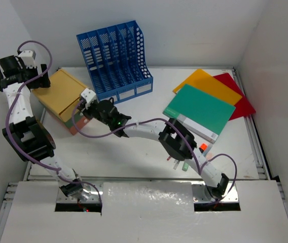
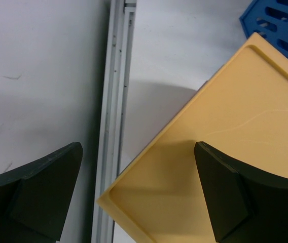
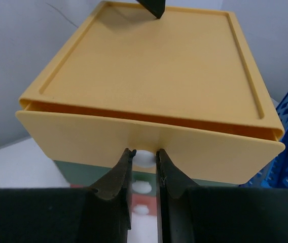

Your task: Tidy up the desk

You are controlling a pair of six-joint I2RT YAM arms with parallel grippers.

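1. Two arms converge on the three-tier drawer box. It stands on the desk, the white tabletop that spreads from under the box to the right and toward the arm bases, with white walls around it.
2. Your right gripper is at the front of the box, level with the lower edge of the yellow top drawer.
3. Its fingers stand narrow, with a slim gap between them. They flank the small white round knob on that drawer's front, which shows between the tips. They pinch the knob.
4. The top drawer's front panel sits a little forward of the box body, and a dark orange slit shows behind it.
5. Your left gripper hangs above the box's far left corner with its fingers spread wide and holding nothing. One finger is over the yellow lid, the other by the white wall, past the metal rail beside the box.
6. The blue file rack stands just right of the box.
7. Green, orange and red folders overlap one another, well to the right of the box.
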